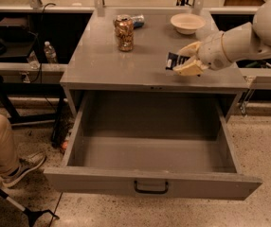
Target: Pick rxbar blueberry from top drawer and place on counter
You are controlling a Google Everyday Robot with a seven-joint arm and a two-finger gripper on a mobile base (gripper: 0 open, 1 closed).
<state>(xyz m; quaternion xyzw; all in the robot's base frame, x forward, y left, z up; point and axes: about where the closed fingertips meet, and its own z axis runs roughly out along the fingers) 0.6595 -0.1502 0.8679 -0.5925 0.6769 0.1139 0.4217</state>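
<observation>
My gripper (185, 59) reaches in from the right and is shut on the rxbar blueberry (175, 60), a small dark navy packet with white print. It holds the packet just above the right front part of the grey counter (97, 60). The top drawer (149, 152) stands pulled fully out below the counter, its inside bare, with the black handle (150, 188) centred on its front panel.
A patterned can (124, 32) stands at the back middle of the counter, with a small bluish item (138, 20) behind it. A cream bowl (187, 22) sits at the back right. A person's leg and shoe (12, 160) are at the left on the floor.
</observation>
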